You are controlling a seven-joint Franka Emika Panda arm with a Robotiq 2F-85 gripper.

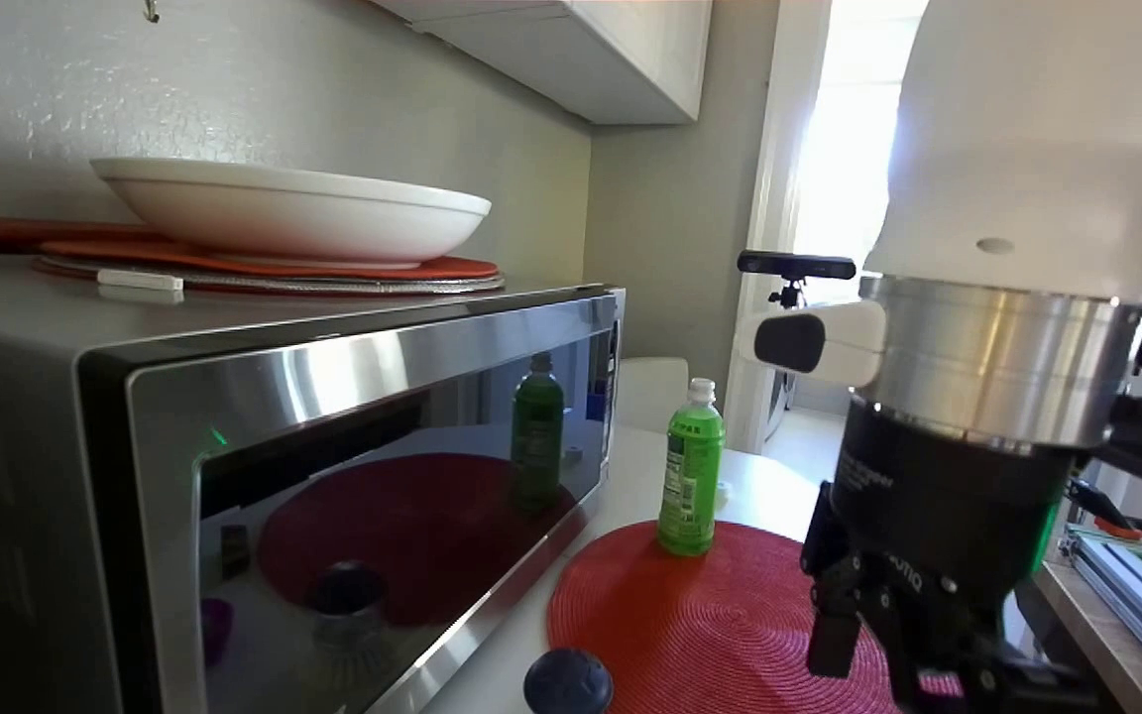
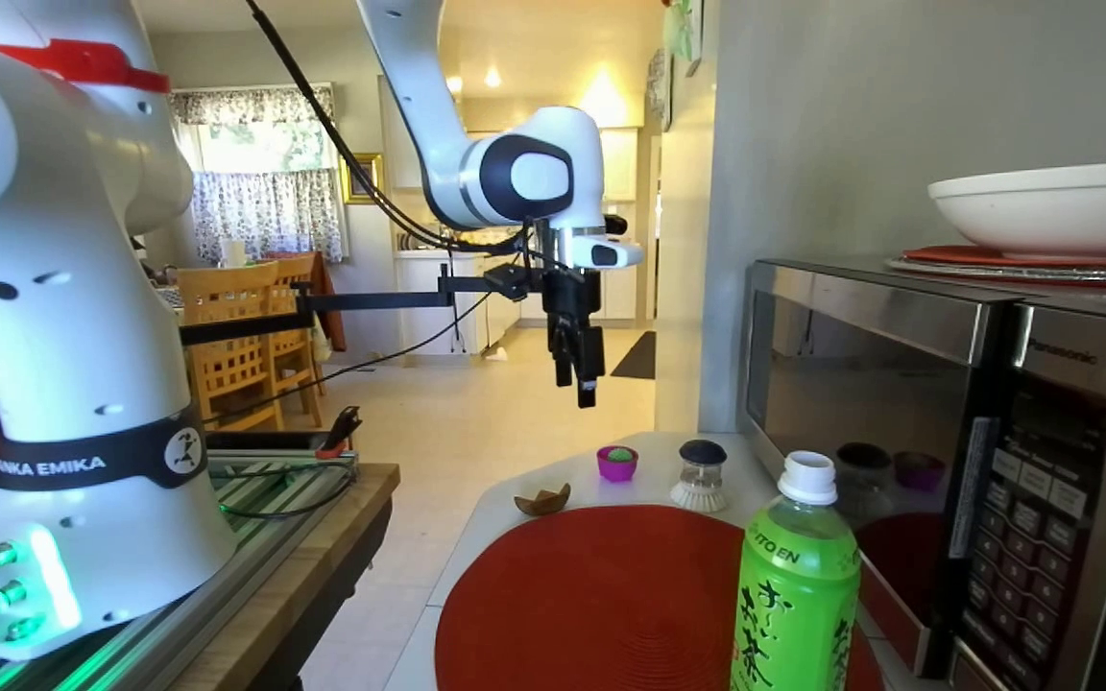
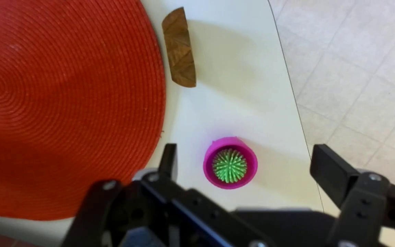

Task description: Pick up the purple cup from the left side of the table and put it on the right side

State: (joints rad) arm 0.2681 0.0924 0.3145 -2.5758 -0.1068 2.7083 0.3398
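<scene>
The small purple cup [image 3: 230, 141] stands upright on the white table [image 3: 238, 109], with a green spiky ball inside it. It also shows in an exterior view [image 2: 617, 470] near the table's far end. In an exterior view only its reflection in the microwave door is clear. My gripper [image 3: 245, 153] is open and empty, with its fingers wide apart. In the wrist view the cup lies between the fingers, closer to the left one. The gripper hangs well above the table in an exterior view [image 2: 576, 384] and is not touching the cup.
A round red mat [image 3: 63, 85] covers much of the table. A green bottle [image 1: 692, 476] stands on it. A brush with a dark knob [image 2: 702, 475] stands beside the cup. A brown wooden piece [image 3: 180, 48] lies near the mat's edge. A steel microwave [image 1: 383, 367] borders the table.
</scene>
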